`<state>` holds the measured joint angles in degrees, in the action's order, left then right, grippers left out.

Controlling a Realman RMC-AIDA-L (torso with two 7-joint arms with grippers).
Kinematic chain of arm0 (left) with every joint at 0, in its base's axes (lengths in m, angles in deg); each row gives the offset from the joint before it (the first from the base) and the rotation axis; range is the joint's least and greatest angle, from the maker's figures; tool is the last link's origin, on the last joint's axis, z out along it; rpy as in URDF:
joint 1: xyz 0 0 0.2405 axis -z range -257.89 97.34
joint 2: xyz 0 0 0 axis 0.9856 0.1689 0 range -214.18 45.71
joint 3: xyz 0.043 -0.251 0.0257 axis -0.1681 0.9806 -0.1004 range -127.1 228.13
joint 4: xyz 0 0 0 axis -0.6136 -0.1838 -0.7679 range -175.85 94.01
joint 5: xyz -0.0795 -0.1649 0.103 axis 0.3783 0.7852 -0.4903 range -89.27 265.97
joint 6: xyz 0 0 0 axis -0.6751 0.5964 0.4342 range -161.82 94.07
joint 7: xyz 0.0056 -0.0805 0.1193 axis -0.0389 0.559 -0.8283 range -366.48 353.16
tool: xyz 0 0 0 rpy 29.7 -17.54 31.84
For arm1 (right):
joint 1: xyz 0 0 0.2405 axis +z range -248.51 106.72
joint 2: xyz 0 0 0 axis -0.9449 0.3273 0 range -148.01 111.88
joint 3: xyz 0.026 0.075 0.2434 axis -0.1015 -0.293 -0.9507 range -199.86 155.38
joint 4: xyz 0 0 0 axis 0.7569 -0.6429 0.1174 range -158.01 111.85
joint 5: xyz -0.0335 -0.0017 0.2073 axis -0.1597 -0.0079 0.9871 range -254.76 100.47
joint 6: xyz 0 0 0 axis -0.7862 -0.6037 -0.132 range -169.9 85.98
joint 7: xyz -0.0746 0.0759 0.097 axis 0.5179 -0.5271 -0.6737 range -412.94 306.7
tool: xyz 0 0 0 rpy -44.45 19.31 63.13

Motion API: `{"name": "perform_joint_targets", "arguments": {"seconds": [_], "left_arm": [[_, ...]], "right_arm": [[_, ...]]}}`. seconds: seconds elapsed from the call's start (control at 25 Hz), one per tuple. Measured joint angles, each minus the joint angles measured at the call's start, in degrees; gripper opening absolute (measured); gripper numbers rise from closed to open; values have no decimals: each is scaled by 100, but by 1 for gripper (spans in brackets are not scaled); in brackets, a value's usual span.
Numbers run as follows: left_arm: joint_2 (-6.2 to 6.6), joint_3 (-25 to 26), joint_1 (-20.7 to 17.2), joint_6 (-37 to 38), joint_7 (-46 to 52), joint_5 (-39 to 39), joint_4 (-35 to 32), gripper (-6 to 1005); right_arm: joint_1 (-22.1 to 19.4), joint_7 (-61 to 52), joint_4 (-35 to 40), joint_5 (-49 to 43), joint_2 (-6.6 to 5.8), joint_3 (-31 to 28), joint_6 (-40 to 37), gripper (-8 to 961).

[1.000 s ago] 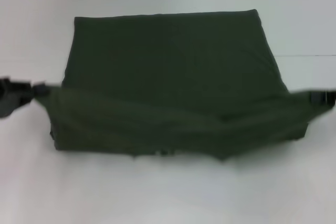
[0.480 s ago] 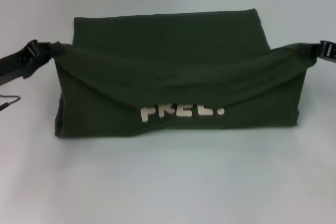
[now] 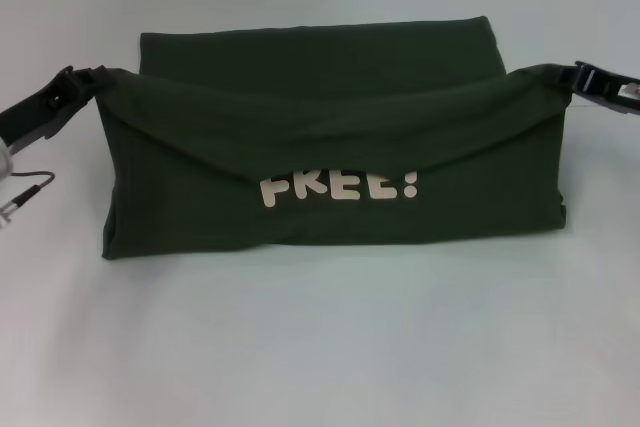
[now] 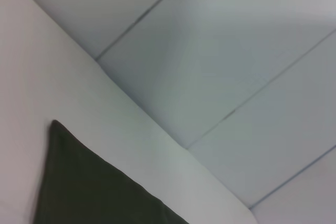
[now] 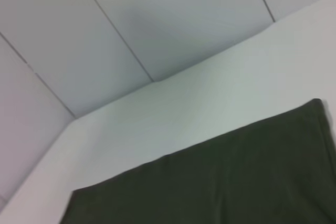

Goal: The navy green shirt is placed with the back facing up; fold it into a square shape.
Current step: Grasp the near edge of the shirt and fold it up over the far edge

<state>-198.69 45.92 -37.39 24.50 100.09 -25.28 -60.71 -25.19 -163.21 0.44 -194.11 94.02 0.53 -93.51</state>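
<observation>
Dark olive-green shirt (image 3: 330, 97), plain apart from cream-white block letters "FREE!" (image 3: 338, 187) on the raised front fold. Black grippers, left (image 3: 78, 80) and right (image 3: 588, 77), at the shirt's upper corners. Pale grey-white table (image 3: 320, 347) beneath the shirt.

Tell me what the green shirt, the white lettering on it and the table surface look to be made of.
The navy green shirt: soft matte knit cloth, seemingly; it sags between the left hand and the right hand that pinch its corners.
The FREE! lettering: flat opaque cream print, perhaps vinyl or ink; which one cannot be told.
The table: smooth, pale, even surface, possibly laminate; faint sheen.
</observation>
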Motion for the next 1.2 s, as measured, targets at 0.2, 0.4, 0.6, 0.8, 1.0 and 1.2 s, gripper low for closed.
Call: {"name": "perform_joint_targets", "arguments": {"seconds": [0.2, 0.4, 0.6, 0.8, 1.0, 1.2], "left_arm": [[-216, 8, 50, -330, -676, 469, 68, 159], [-324, 3, 147, -599, -1314, 895, 202, 163], [-347, 32, 331, -995, -1759, 1004, 356, 168], [-386, 35, 456, -1311, -2169, 1137, 507, 172], [-535, 40, 491, -2045, -2462, 1430, 536, 177], [-472, 37, 465, -2251, -2403, 1459, 579, 181]], "right_arm": [[154, 207, -150, 5, 187, 26, 562, 34], [256, 429, -156, 169, 334, 23, 955, 34], [320, 691, -241, 376, 376, 30, 1208, 35], [370, 802, -291, 440, 411, 30, 1394, 36], [411, 811, -296, 453, 421, 180, 1547, 107], [414, 781, -291, 456, 426, 337, 1772, 407]]}}
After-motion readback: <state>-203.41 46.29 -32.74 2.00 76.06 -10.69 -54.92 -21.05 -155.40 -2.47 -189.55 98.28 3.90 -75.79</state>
